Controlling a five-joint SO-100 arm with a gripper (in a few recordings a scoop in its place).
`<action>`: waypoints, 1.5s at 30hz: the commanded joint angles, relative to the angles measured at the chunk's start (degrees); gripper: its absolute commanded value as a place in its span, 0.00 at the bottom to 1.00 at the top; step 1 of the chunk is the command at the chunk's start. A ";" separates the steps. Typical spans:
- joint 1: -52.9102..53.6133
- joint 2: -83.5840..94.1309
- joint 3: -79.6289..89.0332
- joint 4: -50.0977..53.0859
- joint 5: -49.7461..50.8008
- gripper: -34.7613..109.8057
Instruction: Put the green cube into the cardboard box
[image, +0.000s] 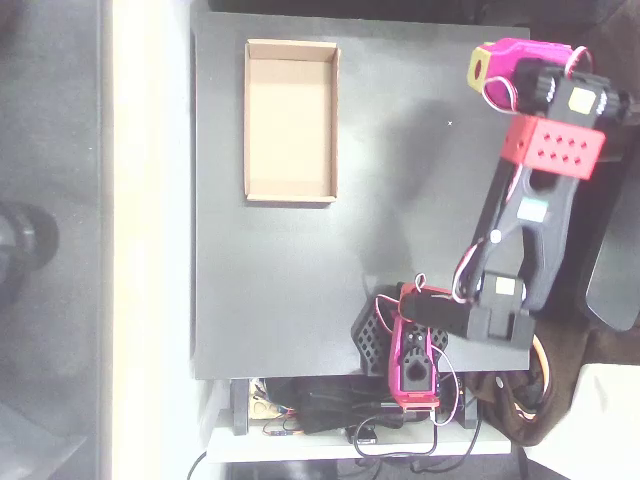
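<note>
The cardboard box, a shallow tan tray with low walls, lies on the black table at the upper left of the overhead view and has nothing in it. The green cube is hidden or out of view. My gripper, magenta with a black ribbed finger, hangs well above the table near its top right corner, to the right of the box. Seen from above, the gap between its jaws is covered by its own body, so I cannot tell whether it is open, shut, or holding anything.
The black tabletop spreads between the box and the gripper. The arm's base stands near the table's bottom edge, and its red block is at the top right. Cables and electronics crowd a shelf below the table's bottom edge. A pale strip runs along the left.
</note>
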 joint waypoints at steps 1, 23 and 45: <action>0.09 7.56 -0.44 0.00 0.53 0.27; -34.45 14.68 -0.09 -0.26 0.53 0.27; -45.44 -6.24 0.35 -0.26 1.23 0.27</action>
